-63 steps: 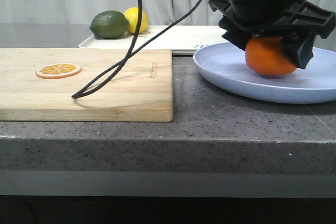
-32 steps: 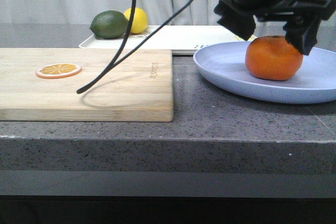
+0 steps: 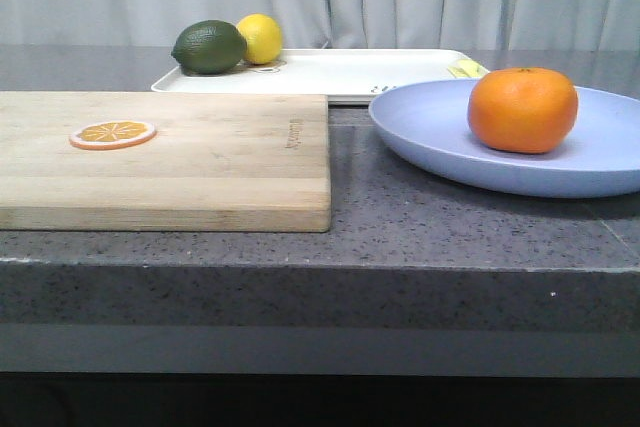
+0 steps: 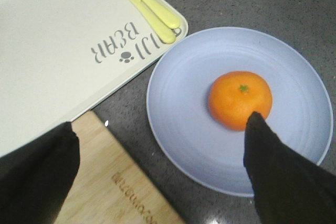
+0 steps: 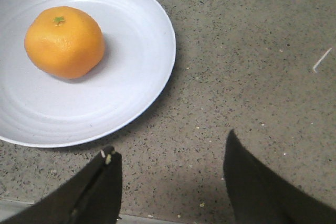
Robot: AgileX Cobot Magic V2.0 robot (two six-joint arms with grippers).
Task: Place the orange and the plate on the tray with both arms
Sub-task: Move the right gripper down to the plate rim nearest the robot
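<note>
The orange (image 3: 523, 109) rests on the pale lavender-blue plate (image 3: 430, 132) at the right of the counter, with nothing gripping it. In the left wrist view the orange (image 4: 239, 98) lies on the plate (image 4: 178, 108) beside the cream-white tray (image 4: 47, 45). My left gripper (image 4: 160, 129) hangs open well above them, holding nothing. The right wrist view shows the orange (image 5: 64, 41) on the plate (image 5: 131, 51), and my right gripper (image 5: 170, 153) is open over bare counter beside the plate. Neither gripper appears in the front view. The tray (image 3: 340, 72) lies behind the plate.
A wooden cutting board (image 3: 200, 162) with a thin orange slice (image 3: 112, 133) lies at the left. A green avocado (image 3: 208, 46) and a yellow lemon (image 3: 261, 37) sit at the tray's far left corner. Yellow cutlery (image 4: 147, 6) lies on the tray's edge nearest the plate.
The left gripper let go of the orange on the plate, opened, and rose out of the front view together with its cable. The orange stayed on the plate.
</note>
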